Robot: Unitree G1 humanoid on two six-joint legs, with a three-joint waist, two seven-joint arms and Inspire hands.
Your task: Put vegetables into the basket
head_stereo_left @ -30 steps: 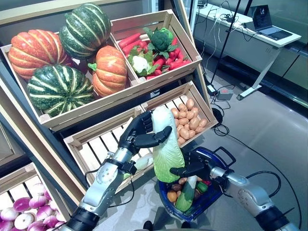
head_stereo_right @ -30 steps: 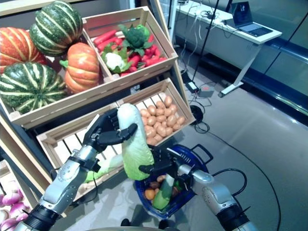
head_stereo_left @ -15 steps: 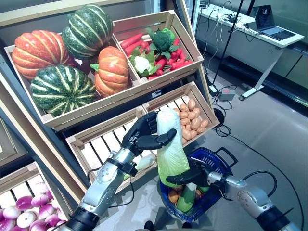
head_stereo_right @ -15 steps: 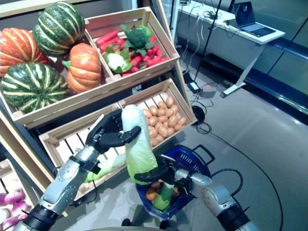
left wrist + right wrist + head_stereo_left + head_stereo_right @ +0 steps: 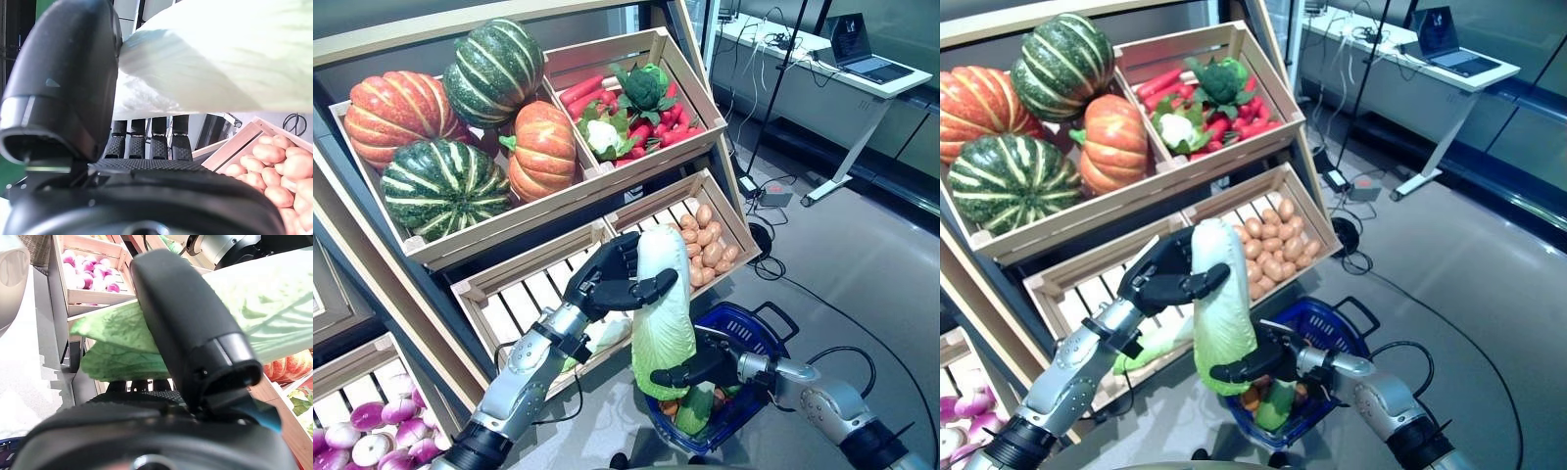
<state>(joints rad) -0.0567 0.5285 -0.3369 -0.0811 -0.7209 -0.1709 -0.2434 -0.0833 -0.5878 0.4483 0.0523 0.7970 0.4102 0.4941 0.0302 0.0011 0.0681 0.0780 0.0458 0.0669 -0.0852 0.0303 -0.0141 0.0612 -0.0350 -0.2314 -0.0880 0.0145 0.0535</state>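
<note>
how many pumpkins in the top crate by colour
orange pumpkins: 2
green striped pumpkins: 2
total: 4

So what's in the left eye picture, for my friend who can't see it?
A robot's left hand grips a long pale green cabbage near its top, while the right hand is open around its leafy bottom over a blue plastic basket of vegetables. Behind are wooden crates of pumpkins and potatoes.
</note>
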